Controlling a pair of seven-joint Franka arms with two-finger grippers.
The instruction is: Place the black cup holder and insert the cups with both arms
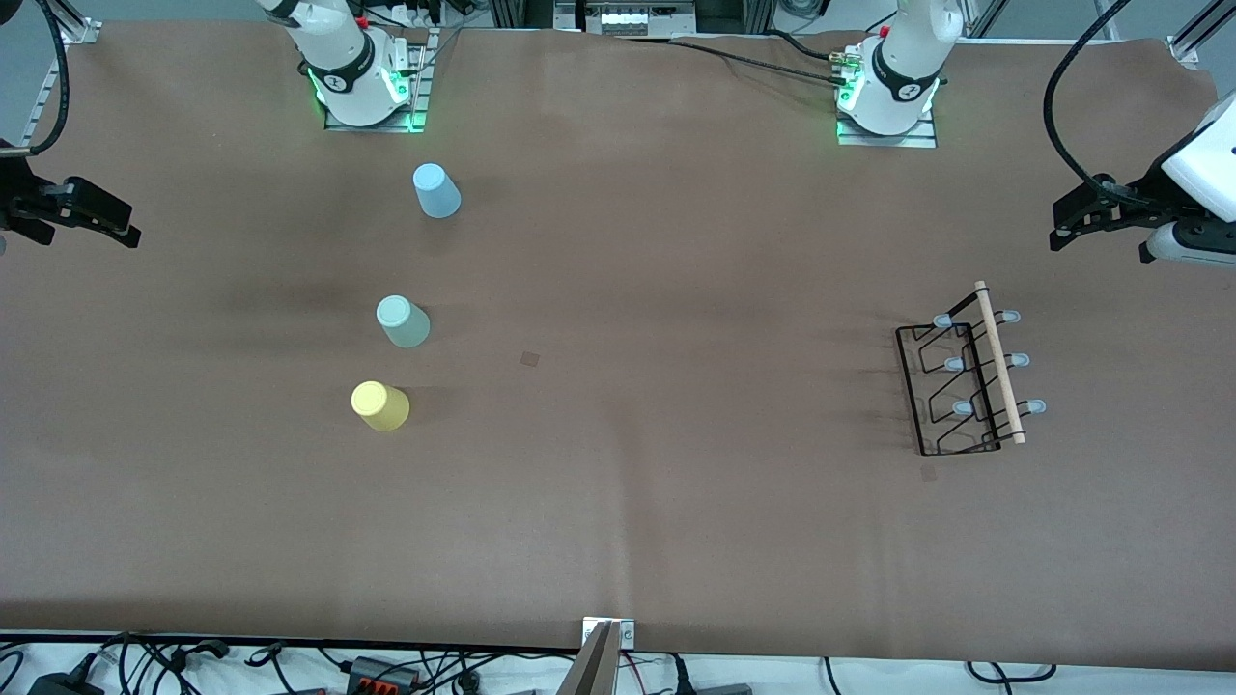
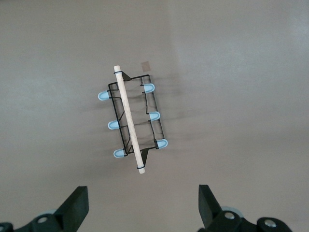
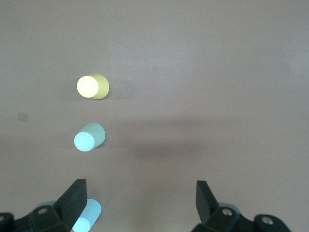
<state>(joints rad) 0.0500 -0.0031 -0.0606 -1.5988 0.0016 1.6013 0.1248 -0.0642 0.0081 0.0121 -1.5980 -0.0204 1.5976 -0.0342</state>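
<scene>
Black cup holder (image 1: 970, 372) sat untouched toward the left arm's end of the surface (image 1: 676, 290), three cups (image 1: 401, 321) toward the right arm's, under each empty, wide-open waiting gripper, left gripper (image 2: 142, 208) and right gripper (image 3: 140, 205).

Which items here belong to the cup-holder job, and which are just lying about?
Job: black cup holder, light blue cup, pale green cup, yellow cup, open left gripper, open right gripper.
Lying about: cables along the table's edge.

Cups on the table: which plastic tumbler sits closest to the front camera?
The yellow plastic tumbler; the pale green tumbler and light blue tumbler stand farther back.
</scene>
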